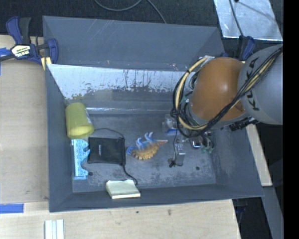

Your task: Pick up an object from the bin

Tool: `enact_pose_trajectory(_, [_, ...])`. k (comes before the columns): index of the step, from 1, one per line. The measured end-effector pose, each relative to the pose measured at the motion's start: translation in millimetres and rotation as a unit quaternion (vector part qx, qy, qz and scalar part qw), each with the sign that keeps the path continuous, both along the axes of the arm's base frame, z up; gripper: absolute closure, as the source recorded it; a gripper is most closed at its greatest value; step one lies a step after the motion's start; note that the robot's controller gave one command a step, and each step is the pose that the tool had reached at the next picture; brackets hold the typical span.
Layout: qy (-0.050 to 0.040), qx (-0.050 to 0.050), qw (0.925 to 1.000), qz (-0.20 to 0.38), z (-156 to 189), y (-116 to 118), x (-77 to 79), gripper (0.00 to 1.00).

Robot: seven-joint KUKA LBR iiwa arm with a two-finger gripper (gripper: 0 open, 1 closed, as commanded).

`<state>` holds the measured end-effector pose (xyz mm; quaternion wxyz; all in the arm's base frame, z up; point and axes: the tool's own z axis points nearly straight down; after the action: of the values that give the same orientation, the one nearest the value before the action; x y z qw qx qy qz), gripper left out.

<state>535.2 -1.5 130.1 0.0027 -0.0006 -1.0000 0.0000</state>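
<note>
— Where is your claw?

— My claw (pixel 177 159) hangs low over bare grey floor in the right half of the bin (pixel 139 44), below my orange cover (pixel 217 91) and its looped cables (pixel 182 96).

— How far open is it, and does it have hold of anything?

— I cannot tell either; it is too small and dark against the floor.

— What lies near?

— A tan toothed thing (pixel 145 152) with blue loops on it, near the bin's middle, near my claw on the camera's left and apart from it.

— And around that?

— Left of it a black case (pixel 107 150), close by, with a thin cord (pixel 127 171) curling toward the front wall. Past the case, a blue packet (pixel 79 158) lies along the left wall, and a yellow cylinder (pixel 78 118) on its side sits above it. A pale yellow pad (pixel 122 188) rests against the front wall.

— Anything between you and the tan thing?

— A small clear-grey thing with a thin dark cord.
</note>
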Motion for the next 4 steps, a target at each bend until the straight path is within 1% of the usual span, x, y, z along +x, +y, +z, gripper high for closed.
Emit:
enact_pose_trajectory(1, [-0.0041, 0.0, 1.0, 0.0, 4.5, 0.0, 1.9, 0.0])
enact_pose_trajectory(2, [-0.0047, 0.0, 0.9996, -0.028, -28.2, 13.5, 6.3, 0.0])
enact_pose_trajectory(3, [-0.0062, 0.0, 0.9994, -0.034, -59.8, 22.4, 21.6, 1.0])
enact_pose_trajectory(4, [-0.0062, 0.0, 0.9994, -0.034, -59.8, 22.4, 21.6, 1.0])
